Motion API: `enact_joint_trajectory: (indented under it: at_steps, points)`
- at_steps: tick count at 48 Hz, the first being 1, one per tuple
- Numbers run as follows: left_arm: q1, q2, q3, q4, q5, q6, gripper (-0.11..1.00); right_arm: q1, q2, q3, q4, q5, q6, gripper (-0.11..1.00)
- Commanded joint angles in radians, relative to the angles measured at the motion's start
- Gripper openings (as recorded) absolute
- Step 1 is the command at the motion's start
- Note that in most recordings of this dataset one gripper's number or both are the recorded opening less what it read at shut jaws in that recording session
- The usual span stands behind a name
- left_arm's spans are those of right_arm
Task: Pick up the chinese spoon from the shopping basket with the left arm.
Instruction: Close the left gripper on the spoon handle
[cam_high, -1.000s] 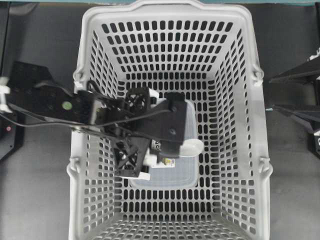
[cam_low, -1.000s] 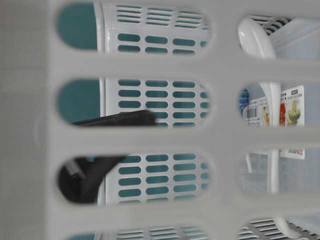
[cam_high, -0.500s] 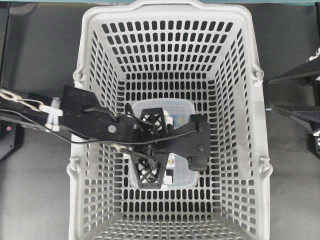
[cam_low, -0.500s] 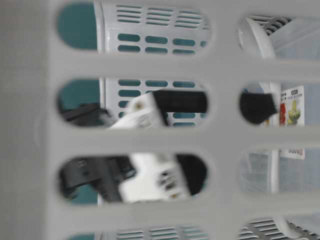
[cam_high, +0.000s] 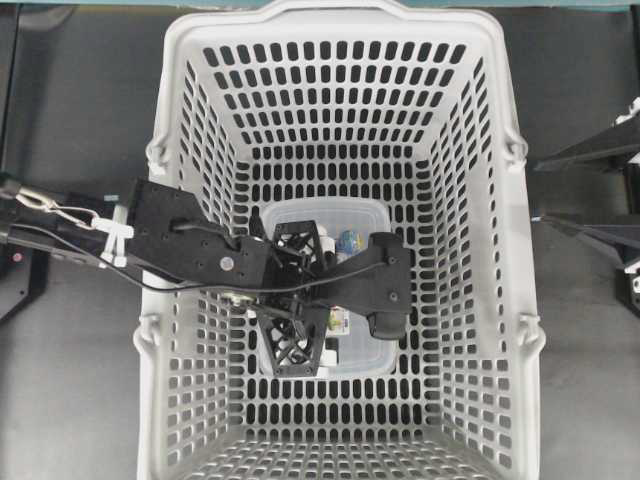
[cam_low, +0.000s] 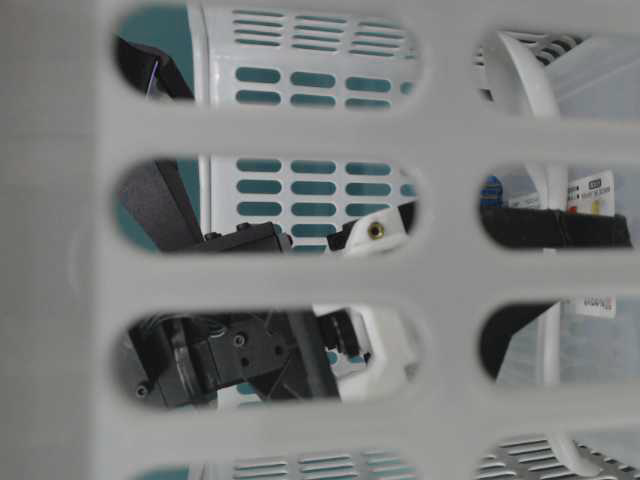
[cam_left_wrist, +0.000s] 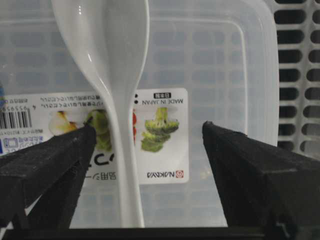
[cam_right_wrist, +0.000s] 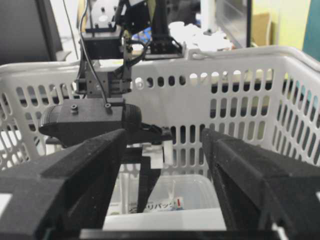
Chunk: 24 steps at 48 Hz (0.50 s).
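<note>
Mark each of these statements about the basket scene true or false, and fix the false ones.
1. The left end effector is open. True.
2. The chinese spoon lies on a clear labelled container. True.
3. The spoon's handle is clamped between the fingers. False: it lies between them, nearer one finger, ungripped.
4. The right end effector is inside the shopping basket. False: it is outside, facing the basket.
5. The container sits on the table outside the basket. False: it is on the basket floor.
</note>
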Motion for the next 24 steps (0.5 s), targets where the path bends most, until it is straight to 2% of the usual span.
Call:
enact_joint_trajectory:
  at_steps: [1, 5, 8, 11, 17, 19, 24]
  points:
    - [0.006, -0.002, -0.002, 0.003, -0.011, -0.002, 0.85, 0.000, 0.005, -0.006, 0.003, -0.005, 0.002, 0.61]
    - [0.009, 0.000, 0.000, 0.003, -0.011, -0.002, 0.81, 0.000, 0.005, -0.006, 0.003, -0.005, 0.002, 0.61]
    - [0.011, -0.002, 0.000, 0.003, -0.011, -0.002, 0.73, 0.000, 0.005, -0.005, 0.003, -0.005, 0.002, 0.61]
    - [0.014, -0.002, 0.000, 0.003, -0.011, 0.002, 0.59, -0.002, 0.006, -0.005, 0.003, -0.005, 0.002, 0.61]
    - [0.017, -0.002, -0.002, 0.003, -0.011, 0.006, 0.21, -0.002, 0.005, -0.002, 0.003, -0.005, 0.002, 0.61]
    - [0.018, -0.003, -0.005, 0.003, -0.009, 0.009, 0.13, -0.002, 0.005, -0.002, 0.003, -0.005, 0.002, 0.61]
    - [0.018, -0.009, -0.020, 0.003, 0.002, 0.012, 0.13, -0.002, 0.005, 0.000, 0.003, -0.005, 0.002, 0.61]
